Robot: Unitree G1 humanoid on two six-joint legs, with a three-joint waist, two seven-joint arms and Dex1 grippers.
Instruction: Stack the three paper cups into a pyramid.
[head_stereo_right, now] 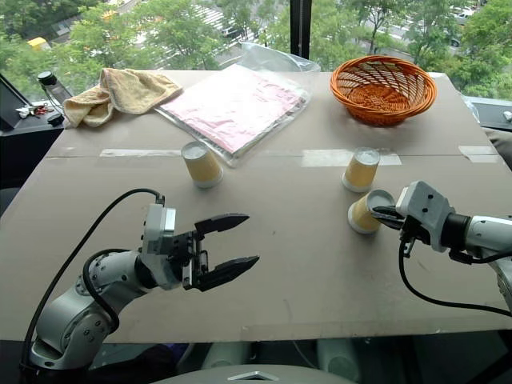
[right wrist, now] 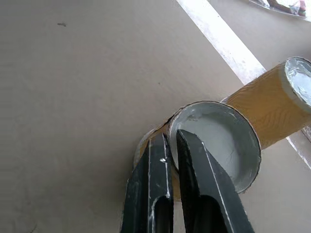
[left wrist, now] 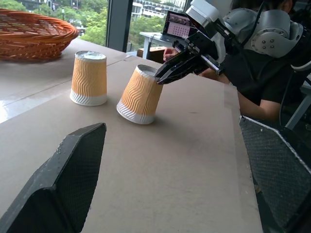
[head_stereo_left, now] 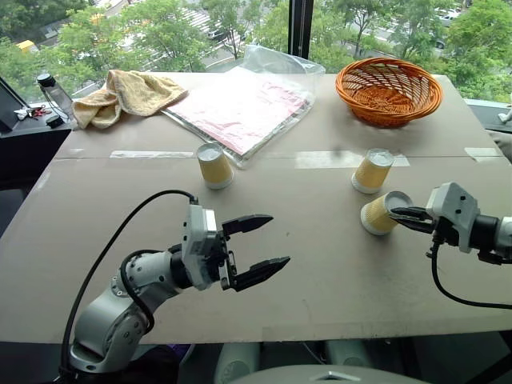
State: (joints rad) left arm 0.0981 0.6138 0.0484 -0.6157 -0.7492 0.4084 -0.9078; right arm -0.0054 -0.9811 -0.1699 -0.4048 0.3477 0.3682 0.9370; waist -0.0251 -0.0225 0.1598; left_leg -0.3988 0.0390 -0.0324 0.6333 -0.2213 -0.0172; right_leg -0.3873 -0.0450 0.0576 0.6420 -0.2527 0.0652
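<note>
The right pincer (head_stereo_left: 400, 214) is pinching the base rim of a tilted ribbed yellow-tan paper cup (head_stereo_left: 379, 214) near the counter's (head_stereo_left: 320, 264) right edge, likely tipping it for stacking, while the left pincer (head_stereo_left: 258, 250) is hanging wide open, empty.

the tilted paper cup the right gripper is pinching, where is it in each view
Left eye view: tilted cup at right of the table, at the right gripper.
Right eye view: at right, near the upright cup.
Left wrist view: centre, leaning, rim pinched.
Right wrist view: centre, seen from above.
Shared landmark: that upright cup just behind it.
</note>
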